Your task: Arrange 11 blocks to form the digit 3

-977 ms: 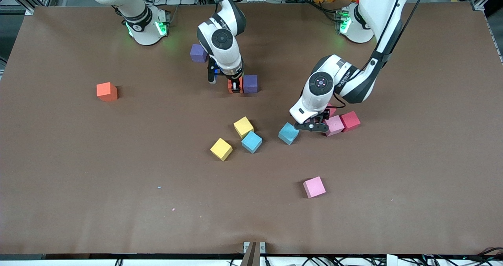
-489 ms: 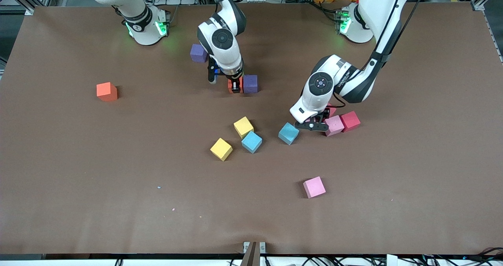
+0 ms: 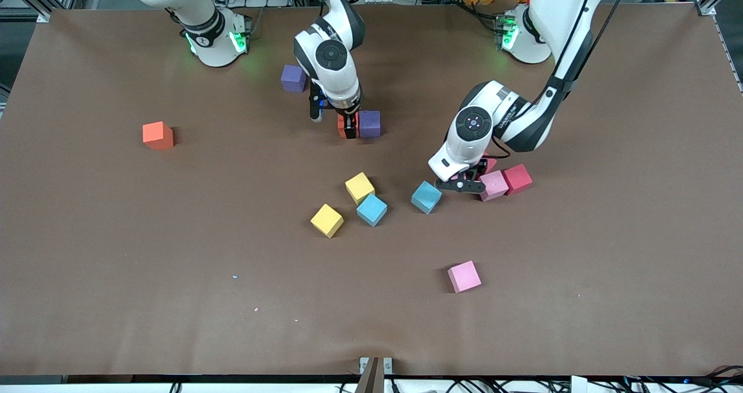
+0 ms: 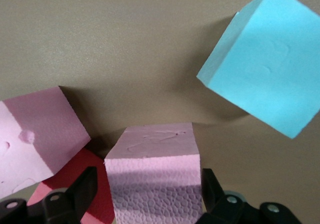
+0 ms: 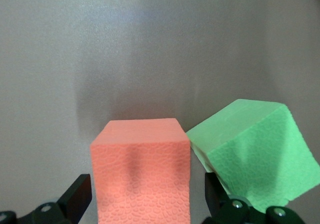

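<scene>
My right gripper (image 3: 347,127) stands open astride a red block (image 5: 141,169) resting on the table, with a gap at each finger. A green block (image 5: 252,154) sits at that block's corner. A purple block (image 3: 370,123) stands beside it toward the left arm's end. My left gripper (image 3: 464,183) is down around a pink block (image 4: 155,174); it is open, with a gap showing at one finger. A second pink block (image 3: 494,185) and a red block (image 3: 517,178) touch each other right beside it. A light blue block (image 3: 426,197) lies close by. No digit 3 shows.
Two yellow blocks (image 3: 360,187) (image 3: 327,220) and a light blue block (image 3: 371,209) cluster mid-table. A pink block (image 3: 464,276) lies nearest the front camera. An orange block (image 3: 158,135) sits toward the right arm's end. Another purple block (image 3: 293,78) stands near the right arm's base.
The right arm's hand has lifted slightly over the red block, which stays on the table. The left arm has barely moved. No block has shifted.
</scene>
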Controlling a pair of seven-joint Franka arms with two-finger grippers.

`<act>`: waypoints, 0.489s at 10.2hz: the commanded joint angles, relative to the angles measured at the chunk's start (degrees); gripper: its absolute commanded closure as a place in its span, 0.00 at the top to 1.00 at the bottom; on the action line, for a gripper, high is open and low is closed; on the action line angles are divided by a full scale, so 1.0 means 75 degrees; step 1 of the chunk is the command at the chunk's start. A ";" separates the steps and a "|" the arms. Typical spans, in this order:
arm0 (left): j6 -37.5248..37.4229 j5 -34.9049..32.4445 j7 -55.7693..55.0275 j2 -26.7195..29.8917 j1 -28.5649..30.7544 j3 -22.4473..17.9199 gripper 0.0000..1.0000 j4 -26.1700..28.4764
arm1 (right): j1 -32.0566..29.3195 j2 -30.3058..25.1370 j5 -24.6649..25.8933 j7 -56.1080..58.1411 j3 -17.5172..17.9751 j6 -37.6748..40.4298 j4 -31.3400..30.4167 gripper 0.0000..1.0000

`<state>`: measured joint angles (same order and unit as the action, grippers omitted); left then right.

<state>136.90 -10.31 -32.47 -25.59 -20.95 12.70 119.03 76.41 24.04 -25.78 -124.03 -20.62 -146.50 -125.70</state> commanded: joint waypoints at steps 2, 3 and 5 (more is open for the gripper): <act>0.0063 -0.0136 -0.0695 0.0107 -0.0065 0.0076 0.27 0.0125 | 0.0125 -0.0193 0.0096 -0.0092 -0.0133 0.0605 0.0178 1.00; 0.0051 -0.0125 -0.0895 0.0118 -0.0077 0.0088 0.18 0.0125 | 0.0113 -0.0321 0.0236 -0.0092 -0.0144 0.0735 0.0213 1.00; -0.0100 -0.0125 -0.1026 0.0223 -0.0042 0.0193 0.03 0.0113 | 0.0113 -0.0440 0.0343 -0.0104 -0.0273 0.1074 0.0353 1.00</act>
<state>136.89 -10.31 -38.37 -25.51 -21.30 13.73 119.03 76.44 22.63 -24.57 -124.02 -21.27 -140.83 -123.23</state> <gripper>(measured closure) 0.414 0.000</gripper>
